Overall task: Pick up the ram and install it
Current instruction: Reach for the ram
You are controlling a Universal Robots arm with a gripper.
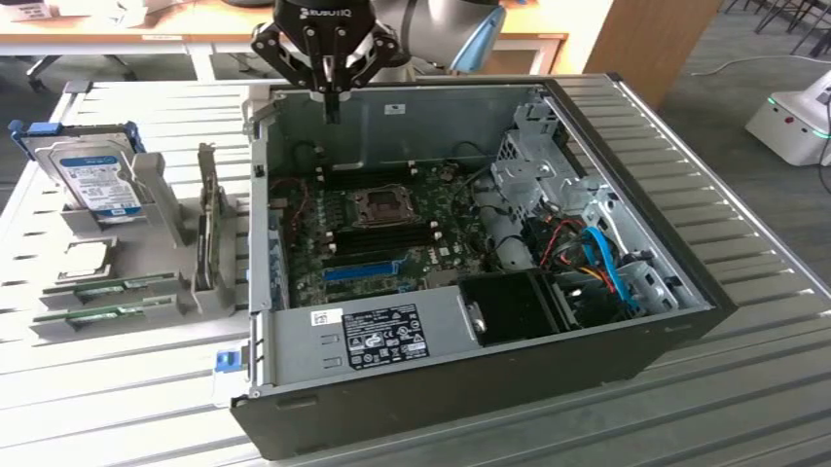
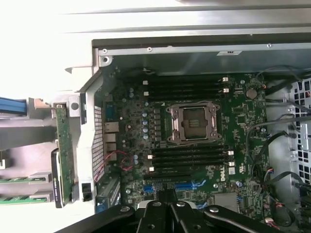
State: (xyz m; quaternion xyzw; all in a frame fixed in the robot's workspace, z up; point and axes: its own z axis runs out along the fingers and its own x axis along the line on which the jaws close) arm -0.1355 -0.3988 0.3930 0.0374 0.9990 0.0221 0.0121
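Two look-alike green ram sticks [image 1: 115,287] [image 1: 89,314] lie in a grey rack [image 1: 124,302] on the exterior view's left of the open computer case [image 1: 675,321]; I cannot tell which one is meant. In the wrist view they show as green strips [image 2: 22,179] [image 2: 22,198]. My gripper [image 1: 334,109] hangs shut and holding nothing above the case's far wall, well away from the sticks. Its black fingers [image 2: 156,216] meet over the motherboard [image 2: 243,116]. Black memory slots [image 2: 187,158] [image 2: 184,87] flank the CPU socket [image 2: 192,121].
A silver hard drive [image 1: 97,180] with a blue-white label stands at the rack's far end, and a green card [image 1: 208,229] stands upright beside the case. Cables and a drive cage [image 1: 585,243] crowd the case on the exterior view's right. The ribbed metal table [image 1: 753,243] ends near there.
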